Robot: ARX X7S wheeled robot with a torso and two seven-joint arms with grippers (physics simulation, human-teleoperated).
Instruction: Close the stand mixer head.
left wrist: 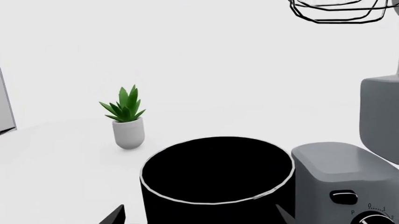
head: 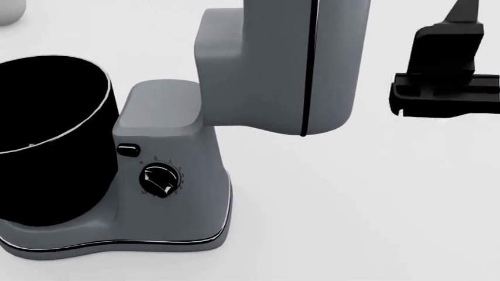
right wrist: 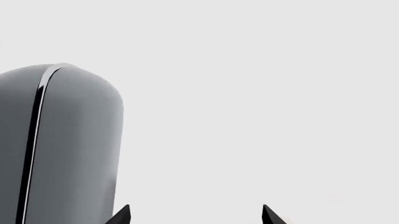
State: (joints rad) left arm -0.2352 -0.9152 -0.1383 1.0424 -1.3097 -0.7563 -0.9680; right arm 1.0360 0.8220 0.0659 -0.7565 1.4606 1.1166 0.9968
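The stand mixer head [head: 273, 64] is a rounded grey block with a thin black seam, tilted up and standing nearly upright above the grey column [head: 164, 134]. It also shows in the right wrist view [right wrist: 62, 149] and at the edge of the left wrist view [left wrist: 380, 116], with the wire whisk [left wrist: 337, 11] above. The black bowl [head: 47, 140] sits on the mixer base. My right gripper [right wrist: 194, 215] is open and empty, right of the head and apart from it; in the head view it [head: 441, 88] is a black block. My left gripper [left wrist: 199, 215] is open, close in front of the bowl [left wrist: 215, 186].
The column carries a black dial [head: 158, 178] and a small black button [head: 127, 150]. A small potted plant [left wrist: 128, 119] in a white pot stands on the white counter beyond the bowl. A dark-edged panel [left wrist: 6, 107] is at the far side.
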